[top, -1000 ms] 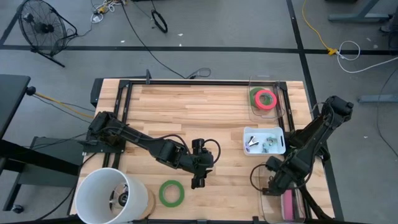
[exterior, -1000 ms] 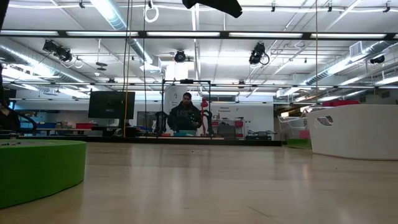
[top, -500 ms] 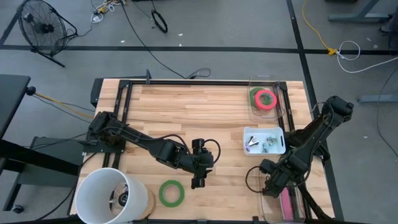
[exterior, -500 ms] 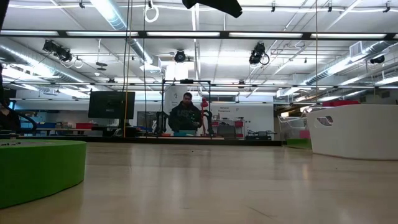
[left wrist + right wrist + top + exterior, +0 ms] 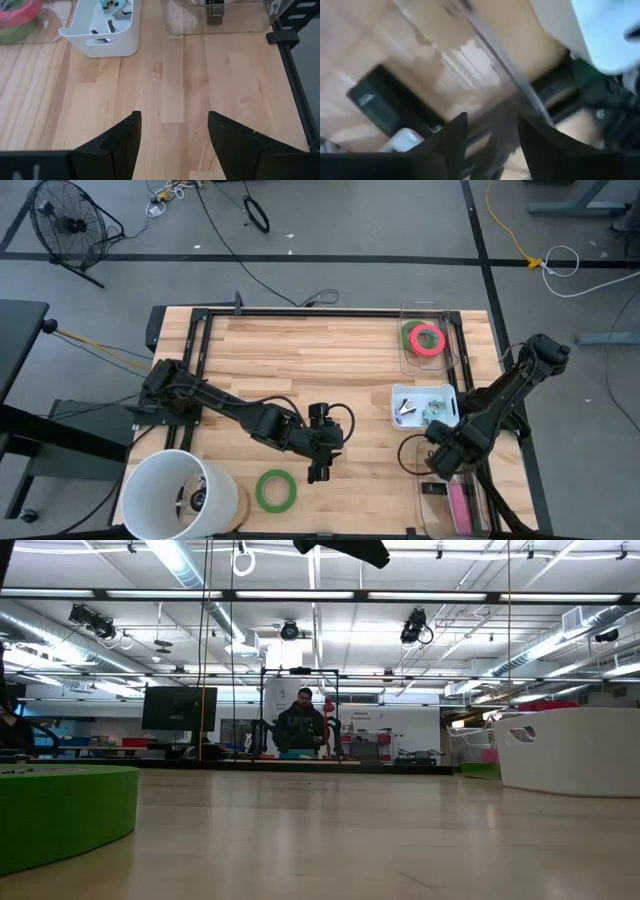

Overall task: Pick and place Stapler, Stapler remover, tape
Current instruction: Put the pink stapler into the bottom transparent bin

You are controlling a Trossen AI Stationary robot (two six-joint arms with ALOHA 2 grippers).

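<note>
A green tape roll [image 5: 275, 490] lies flat on the table near its front edge; it fills the low view's left [image 5: 60, 810]. A red-pink tape roll [image 5: 426, 339] lies on a green one in the far clear bin. In the near clear bin [image 5: 425, 515] lie a pink stapler [image 5: 462, 508] and a small black object [image 5: 432, 489]. Small stapler removers [image 5: 410, 408] sit in a white tray [image 5: 452, 418]. My left gripper [image 5: 318, 472] hangs open over bare wood [image 5: 172, 130], right of the green roll. My right gripper [image 5: 440, 468] stands open [image 5: 492, 130] at the near bin's far edge, with nothing between its fingers.
A big white bucket [image 5: 180, 495] stands at the near left corner. A black frame [image 5: 300, 312] runs along the far and side edges of the table. Bare wood [image 5: 300, 370] lies between the arms. A person [image 5: 303, 725] sits in the room behind.
My right gripper has drawn back from over the near clear bin toward the table's far edge. The small black object now shows in the bin where the gripper stood.
</note>
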